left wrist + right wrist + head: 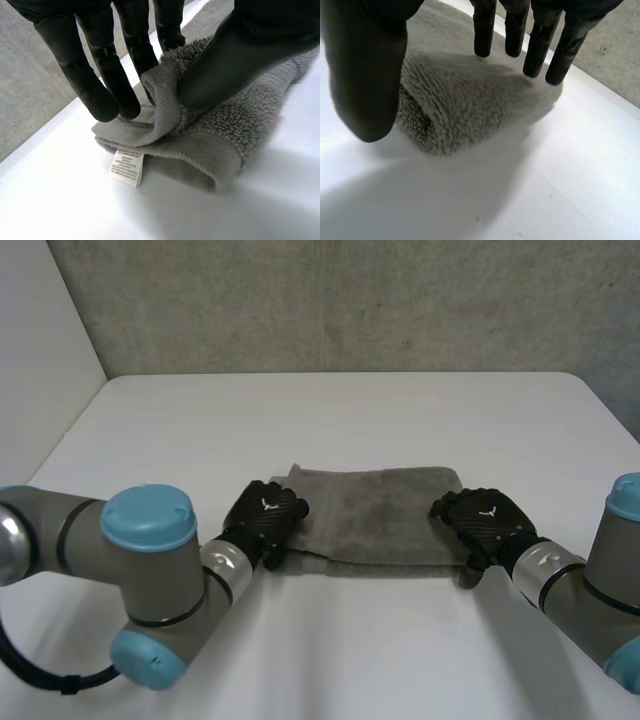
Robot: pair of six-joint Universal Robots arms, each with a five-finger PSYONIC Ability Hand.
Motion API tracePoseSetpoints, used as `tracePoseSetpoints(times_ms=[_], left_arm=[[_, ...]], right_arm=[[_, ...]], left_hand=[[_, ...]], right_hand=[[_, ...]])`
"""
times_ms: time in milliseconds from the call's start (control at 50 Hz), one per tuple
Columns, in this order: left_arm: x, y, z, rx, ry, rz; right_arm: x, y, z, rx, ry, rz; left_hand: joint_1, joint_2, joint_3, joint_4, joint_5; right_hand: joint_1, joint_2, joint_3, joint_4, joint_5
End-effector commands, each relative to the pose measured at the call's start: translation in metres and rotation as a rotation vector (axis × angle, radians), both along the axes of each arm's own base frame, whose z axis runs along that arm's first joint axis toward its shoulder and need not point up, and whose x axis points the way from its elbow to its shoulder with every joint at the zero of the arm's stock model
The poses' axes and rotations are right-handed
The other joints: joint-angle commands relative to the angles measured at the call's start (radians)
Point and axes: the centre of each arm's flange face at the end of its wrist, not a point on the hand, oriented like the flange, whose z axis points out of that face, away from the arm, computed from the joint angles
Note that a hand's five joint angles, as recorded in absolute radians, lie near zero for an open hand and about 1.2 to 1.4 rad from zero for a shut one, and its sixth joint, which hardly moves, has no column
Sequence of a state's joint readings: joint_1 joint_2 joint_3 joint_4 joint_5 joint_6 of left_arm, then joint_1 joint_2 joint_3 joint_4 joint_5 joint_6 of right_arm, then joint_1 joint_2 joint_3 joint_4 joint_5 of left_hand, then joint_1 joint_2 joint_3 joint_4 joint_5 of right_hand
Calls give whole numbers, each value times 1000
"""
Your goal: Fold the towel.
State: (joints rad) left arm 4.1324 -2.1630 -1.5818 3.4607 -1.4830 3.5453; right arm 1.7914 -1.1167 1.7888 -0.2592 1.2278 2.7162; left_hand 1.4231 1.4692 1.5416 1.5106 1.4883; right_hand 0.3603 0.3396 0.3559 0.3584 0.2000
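A grey towel [380, 515] lies folded flat on the white desk [350, 420]. The left hand [265, 510] sits at the towel's left end, where its thumb [240, 55] and fingers [145, 60] pinch a raised flap of the top layer. A white label [127, 167] sticks out from the towel's corner just below that pinch. The right hand [487, 520] is at the towel's right end, its fingers [535, 50] straight and spread over the rolled edge and its thumb held apart beside the towel, gripping nothing.
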Motion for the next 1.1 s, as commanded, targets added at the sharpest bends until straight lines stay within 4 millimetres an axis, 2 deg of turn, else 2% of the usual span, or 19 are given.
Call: tracePoseSetpoints(times_ms=[20, 80, 100, 120, 160, 220, 380, 540, 620, 660, 700, 720, 760, 800, 880, 940, 1000, 1040, 1100], left_arm=[[13, 15, 8, -8, -3, 24], [13, 16, 6, -13, 0, 26], [13, 17, 4, -16, 2, 24], [13, 17, 4, -16, 2, 24], [14, 17, 0, -11, -3, 30], [15, 18, -1, -9, -5, 31], [16, 19, 6, -16, 13, 33], [16, 18, 57, -120, 122, 44], [16, 16, 75, -130, 205, 53], [15, 15, 82, -129, 247, 59], [14, 10, 98, -124, 353, 71], [14, 10, 98, -124, 354, 71], [13, 7, 107, -101, 433, 89], [13, 5, 110, -94, 455, 102], [13, 3, 112, -97, 470, 125], [14, 2, 110, -95, 467, 143], [13, 2, 108, -91, 464, 142], [13, 2, 107, -90, 463, 143], [12, 2, 107, -89, 461, 140]], right_arm=[[1, 0, 0, -3, -3, 5], [0, -1, 0, -4, -4, 3], [0, -1, 0, -4, -4, 3], [0, -1, 0, -4, -4, 3], [0, -2, 1, -8, -3, 2], [-3, -6, 1, -13, 4, -12], [-14, -12, 15, -31, 13, -45], [-59, -23, 38, -32, 189, -66], [-61, -30, 51, -74, 265, -14], [-49, -27, 60, -98, 273, 33], [-4, -10, 77, -160, 242, 176], [-4, -10, 77, -161, 241, 177], [37, 9, 96, -239, 202, 292], [54, 21, 99, -259, 185, 349], [111, 66, 75, -231, 156, 565], [123, 79, 65, -219, 162, 610], [135, 92, 56, -202, 162, 640], [134, 88, 58, -173, 118, 575], [131, 84, 64, -152, 71, 520]], left_hand=[[-27, -73, -145, -114, -267], [-58, -104, -177, -146, -298], [-367, -413, -485, -454, -607], [-370, -416, -488, -457, -610], [-1086, -1133, -1205, -1174, -1326], [-1119, -1165, -1237, -1206, -1358], [-1174, -1220, -1293, -1262, -1414], [-1177, -1223, -1296, -1265, -1417], [-1177, -1223, -1296, -1265, -1417], [-1177, -1223, -1296, -1265, -1417], [-1177, -1223, -1296, -1265, -1417], [-1177, -1223, -1296, -1265, -1417], [-1183, -1229, -1302, -1271, -1423], [-1192, -1238, -1310, -1279, -1432], [-1198, -1244, -1316, -1285, -1438], [-1201, -1247, -1319, -1288, -1441], [-1201, -1247, -1319, -1288, -1441], [-1201, -1247, -1319, -1288, -1441], [-1201, -1247, -1319, -1288, -1441]], right_hand=[[183, 203, 187, 185, 168], [299, 320, 304, 301, 285], [390, 411, 395, 392, 376], [391, 412, 396, 393, 377], [645, 666, 650, 647, 631], [1006, 1026, 1010, 1008, 991], [1036, 1057, 1040, 1038, 1022], [1036, 1057, 1040, 1038, 1022], [1036, 1057, 1040, 1038, 1022], [1036, 1057, 1040, 1038, 1022], [1036, 1057, 1040, 1038, 1022], [1036, 1057, 1040, 1038, 1022], [1036, 1057, 1040, 1038, 1022], [1036, 1057, 1040, 1038, 1022], [1036, 1057, 1040, 1038, 1022], [1036, 1057, 1040, 1038, 1022], [650, 670, 654, 651, 635], [89, 110, 93, 91, 75], [-186, -165, -181, -184, -200]])
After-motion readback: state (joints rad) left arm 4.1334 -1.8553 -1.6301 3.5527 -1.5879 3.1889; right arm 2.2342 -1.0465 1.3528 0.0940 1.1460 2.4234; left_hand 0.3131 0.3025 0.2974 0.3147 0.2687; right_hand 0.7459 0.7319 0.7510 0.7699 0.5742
